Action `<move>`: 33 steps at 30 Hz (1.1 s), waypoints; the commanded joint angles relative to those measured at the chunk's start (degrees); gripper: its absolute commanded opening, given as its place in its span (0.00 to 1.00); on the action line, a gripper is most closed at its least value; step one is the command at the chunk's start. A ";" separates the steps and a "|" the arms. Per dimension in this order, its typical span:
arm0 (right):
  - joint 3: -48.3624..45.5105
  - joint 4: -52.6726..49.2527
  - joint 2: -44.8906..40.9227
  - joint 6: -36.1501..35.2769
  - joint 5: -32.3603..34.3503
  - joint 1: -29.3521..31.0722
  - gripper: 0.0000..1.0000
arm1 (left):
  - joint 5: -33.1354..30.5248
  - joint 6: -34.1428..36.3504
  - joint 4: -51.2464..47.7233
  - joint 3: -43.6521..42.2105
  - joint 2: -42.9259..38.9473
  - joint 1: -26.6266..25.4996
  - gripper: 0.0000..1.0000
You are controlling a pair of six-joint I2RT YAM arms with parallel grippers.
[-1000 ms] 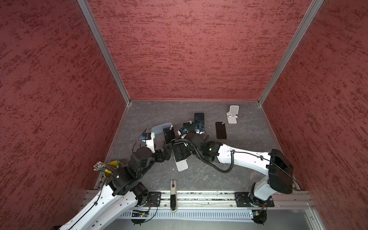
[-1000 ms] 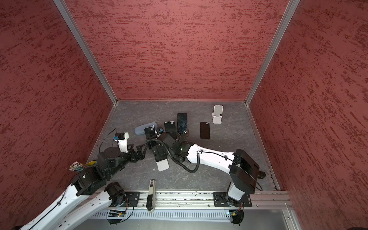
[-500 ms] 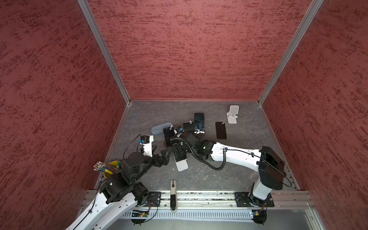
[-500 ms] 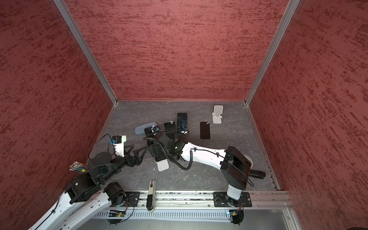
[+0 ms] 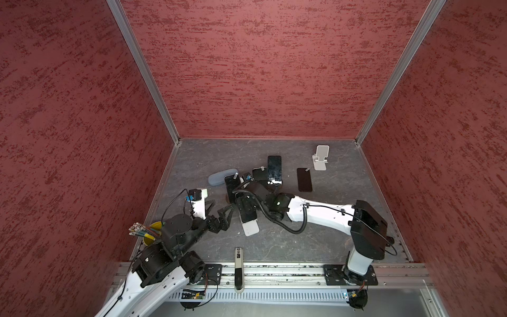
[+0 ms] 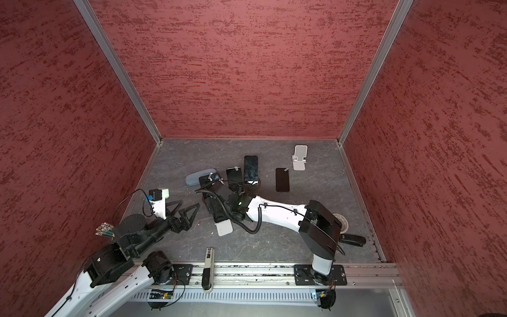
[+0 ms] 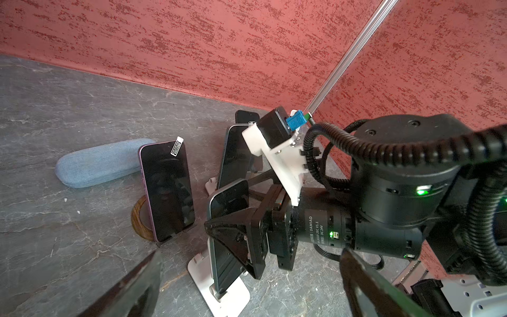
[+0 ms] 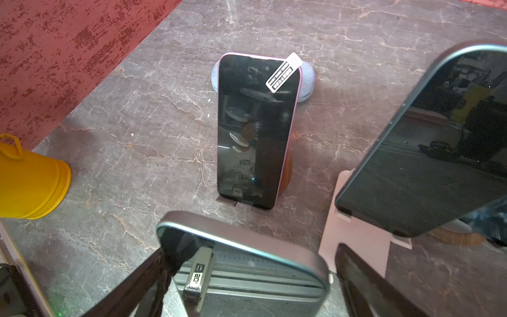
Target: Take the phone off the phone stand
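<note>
Phone [image 8: 247,263] glossy, flat, round-cornered

- Right arm [image 5: 321,212]: white shells, black joints, black corrugated cable [image 7: 384,142], green light [image 7: 422,190].
- Its wrist motor [image 7: 323,227]: "DAMIAO" marking, white camera bracket [image 7: 282,162], blue plug [image 7: 295,122].
- Left arm [image 5: 178,227]: same colours; black base plate [image 5: 214,270] on the rail [image 5: 274,271].

- The phone [image 7: 229,200] is showing a dark, blank screen inside a grey metallic rim with rounded corners.
- It is standing upright in portrait, leaning back, with its glass [image 8: 247,263] facing up and toward the near edge.
- Its lower edge is resting on the phone stand [image 5: 251,227], a plain white piece with a flat base.
- The base is lying flat on the grey worktop [image 5: 315,247], slightly left of the middle, and its near end is sticking out in front of the phone in both top views [image 6: 224,227].
</note>
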 commanded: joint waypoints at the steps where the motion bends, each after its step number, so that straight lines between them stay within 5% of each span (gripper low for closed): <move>1: 1.71 2.01 0.39 2.00 2.68 0.34 0.92 | -0.89 0.24 0.02 0.17 -0.37 0.24 0.99; 16: 3.21 1.67 2.92 4.48 4.63 1.04 0.87 | -0.28 0.68 0.50 -0.28 -0.08 0.24 0.99; 33: 1.01 2.28 -1.62 1.44 6.01 1.22 0.63 | -0.37 0.60 0.63 0.06 2.74 0.25 1.00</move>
